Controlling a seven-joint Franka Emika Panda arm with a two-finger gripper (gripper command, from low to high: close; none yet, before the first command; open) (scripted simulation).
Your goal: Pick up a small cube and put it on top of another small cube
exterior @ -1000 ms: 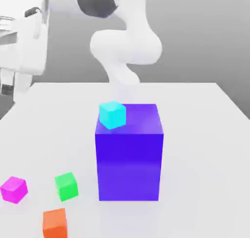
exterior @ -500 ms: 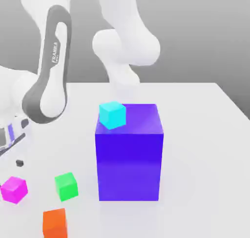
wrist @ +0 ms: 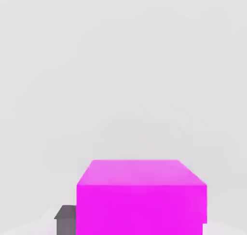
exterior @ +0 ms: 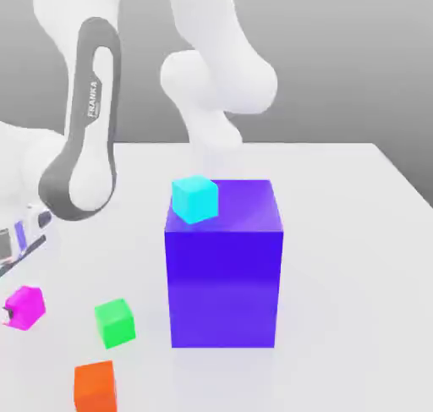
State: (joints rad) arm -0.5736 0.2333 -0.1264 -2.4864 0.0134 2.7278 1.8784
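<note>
The small cube [exterior: 30, 303], bright magenta, is at the exterior view's far left, just above the white table [exterior: 338, 233]. My gripper [exterior: 17, 313] is shut on it, with the hand reaching down from the left edge. In the hand view the small cube [wrist: 141, 200] looms close, and a dark grey fingertip [wrist: 65, 218] presses against one side. A cyan cube [exterior: 195, 199] rests on the near left corner of the big blue-violet block [exterior: 222, 275].
A green cube [exterior: 114, 321] and an orange cube [exterior: 95, 387] lie on the table between the magenta cube and the block. The white arm's link [exterior: 84, 123] stands over the left side, and its base [exterior: 220, 89] rises behind the block.
The arm swung in from the upper left and brought the hand down over the magenta cube. The jaws went from open to shut on it, and the cube now sits slightly higher.
</note>
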